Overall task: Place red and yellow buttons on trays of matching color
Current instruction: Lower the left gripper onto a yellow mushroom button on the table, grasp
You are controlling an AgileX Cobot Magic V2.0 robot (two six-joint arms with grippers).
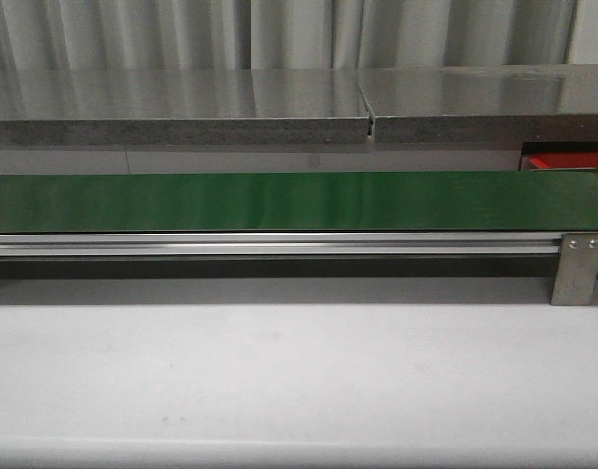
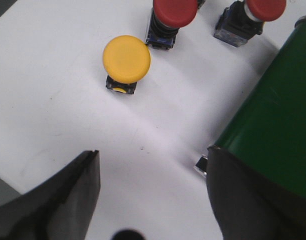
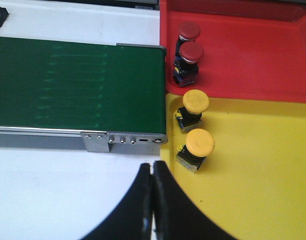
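Note:
In the left wrist view a yellow button and two red buttons stand on the white table beside the end of the green belt. My left gripper hangs open above the bare table, short of the yellow button and holding nothing. In the right wrist view the red tray holds two red buttons. The yellow tray beside it holds two yellow buttons. My right gripper is shut and empty, over the yellow tray's edge.
The green belt runs across the front view on a metal rail, with a sliver of the red tray past its right end. A grey shelf stands behind it. A metal bracket sticks out at the belt's end.

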